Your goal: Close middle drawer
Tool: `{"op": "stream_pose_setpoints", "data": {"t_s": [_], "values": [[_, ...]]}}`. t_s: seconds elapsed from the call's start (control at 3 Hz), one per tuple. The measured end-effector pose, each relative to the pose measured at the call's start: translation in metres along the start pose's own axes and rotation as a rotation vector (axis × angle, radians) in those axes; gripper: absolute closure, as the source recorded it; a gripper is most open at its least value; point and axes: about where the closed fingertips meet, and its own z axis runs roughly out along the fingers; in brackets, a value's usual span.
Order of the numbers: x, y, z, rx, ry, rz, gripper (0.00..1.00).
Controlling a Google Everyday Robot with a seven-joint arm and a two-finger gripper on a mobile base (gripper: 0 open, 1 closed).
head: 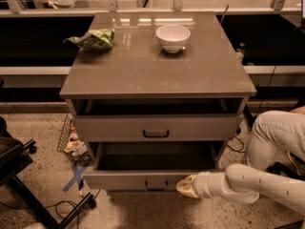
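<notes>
Lower left of the frame: a black chair base (14, 168) stands on the speckled floor. Just right of it is a wire basket (66, 135) holding mixed litter. A blue tape cross (75, 174) lies on the floor near the cabinet's lower left corner.

Upper left of centre: a crumpled green foil bag (93, 38) lies flat near the back left of the table (157, 75), a square grey-brown cabinet top with a glossy surface.

Upper centre: a round white ceramic bowl (173, 36) sits upright on the table, well apart from the bag.

Centre: a taller-fronted grey drawer (119, 128) with a black pull sits just under the top, with a dark gap above its front.

Lower centre: the wide, shallow, light-grey middle drawer (119, 180) is partly pulled out. Its bare inside is visible but in shadow. Its low front carries a small black pull handle (156, 185).

Lower centre-right: the cream-tan end effector (187, 186) is at the middle drawer's front, just right of the handle and apparently touching it. It is pressed together.

Lower right: the white robot arm (252, 185) runs off toward the frame corner.

Right edge: a person's bent leg in light trousers (276, 130) is beside the cabinet.
</notes>
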Motion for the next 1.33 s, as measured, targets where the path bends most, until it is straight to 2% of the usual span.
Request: {"op": "stream_pose_setpoints", "data": {"t_s": [0.33, 0.67, 1.0, 1.33], "values": [[0.000, -0.003, 0.002, -0.001, 0.000, 0.001, 1.00], [-0.005, -0.026, 0.011, 0.001, 0.005, 0.006, 1.00], [-0.009, -0.056, 0.021, 0.011, 0.009, 0.020, 1.00], [-0.021, -0.097, 0.016, 0.028, 0.039, 0.003, 1.00]]}}
